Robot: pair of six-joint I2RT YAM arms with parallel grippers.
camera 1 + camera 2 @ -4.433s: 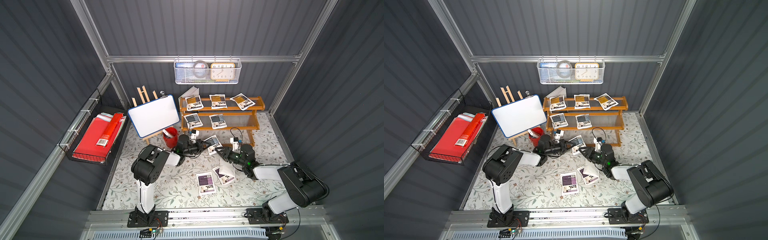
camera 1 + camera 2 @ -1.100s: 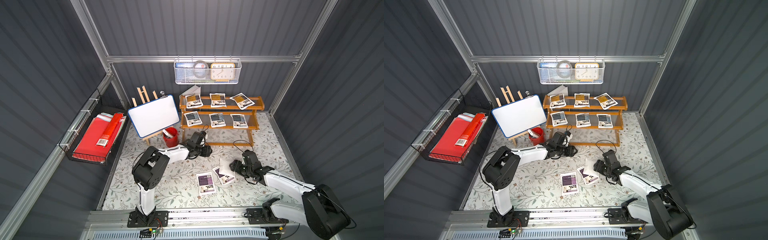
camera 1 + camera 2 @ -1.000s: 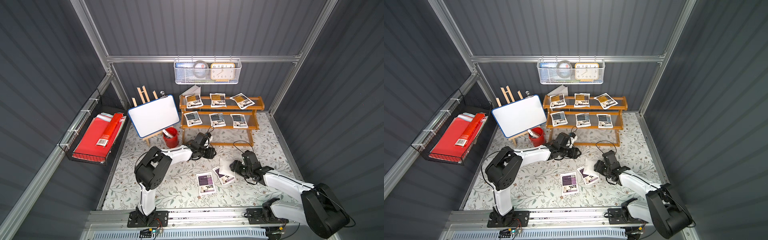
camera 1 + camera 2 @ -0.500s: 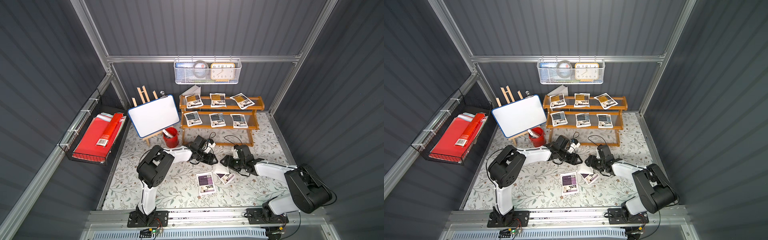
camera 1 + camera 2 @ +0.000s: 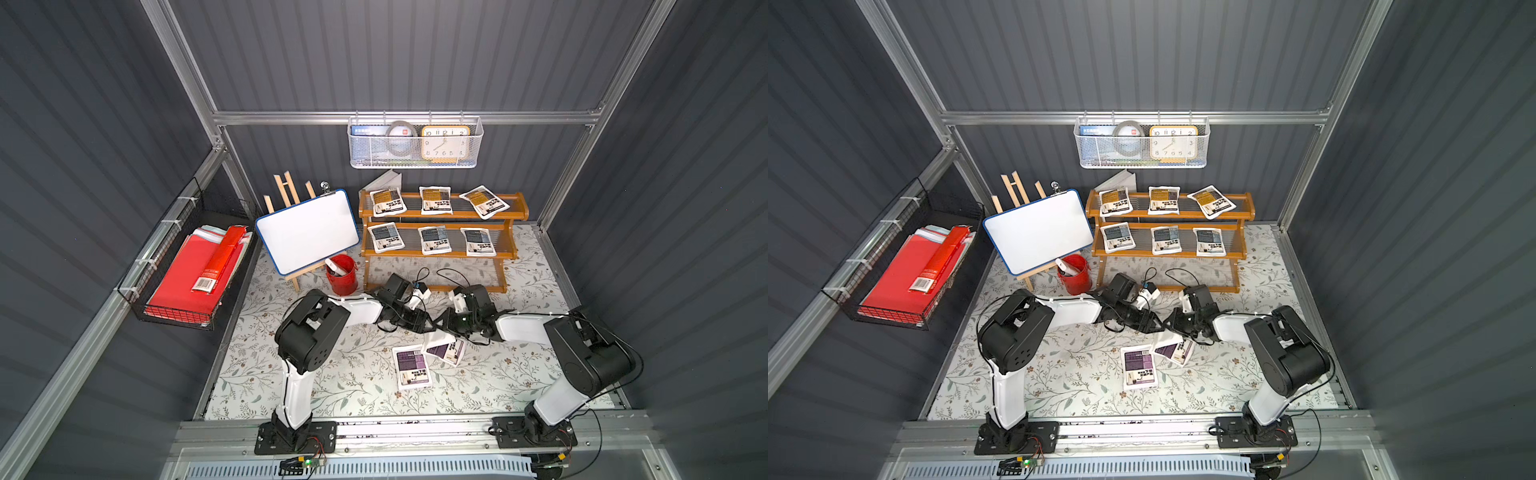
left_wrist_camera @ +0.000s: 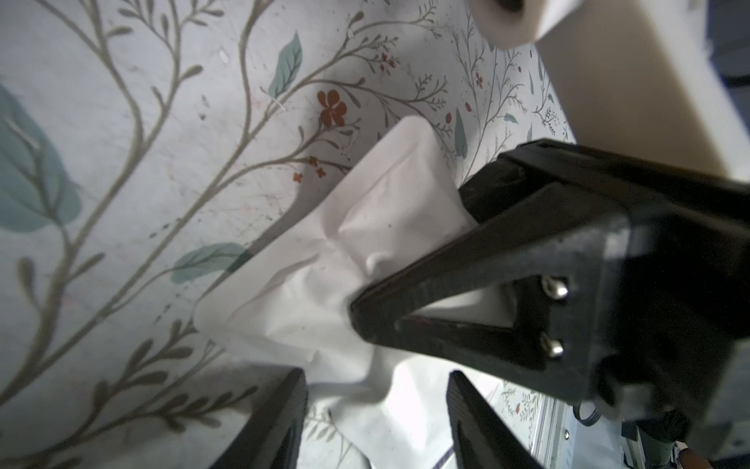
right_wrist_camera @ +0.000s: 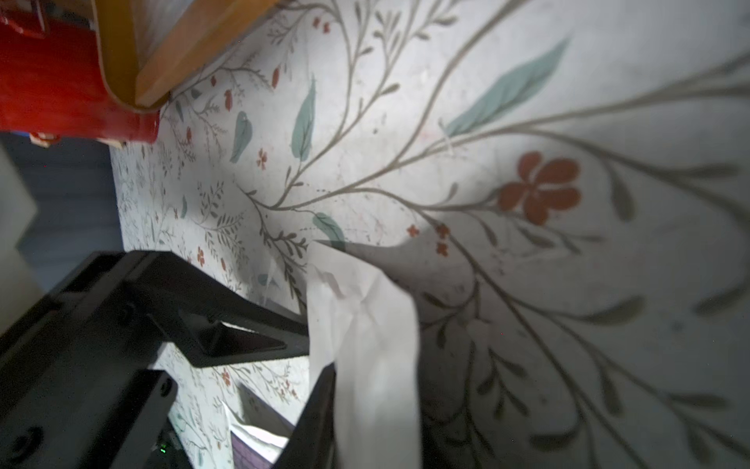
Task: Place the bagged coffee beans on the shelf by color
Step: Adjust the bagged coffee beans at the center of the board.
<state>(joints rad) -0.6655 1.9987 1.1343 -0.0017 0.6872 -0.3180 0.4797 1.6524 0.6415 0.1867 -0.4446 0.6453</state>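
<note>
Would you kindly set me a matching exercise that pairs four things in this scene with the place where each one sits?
Things:
1. amber pouches
2. blue-grey pouches
3. purple pouch
4. clock

Places:
A. in the mesh basket
B. on the mat
C. on the top tier
D. on the middle tier

Pairs: 1-C, 2-D, 3-B, 4-A
</note>
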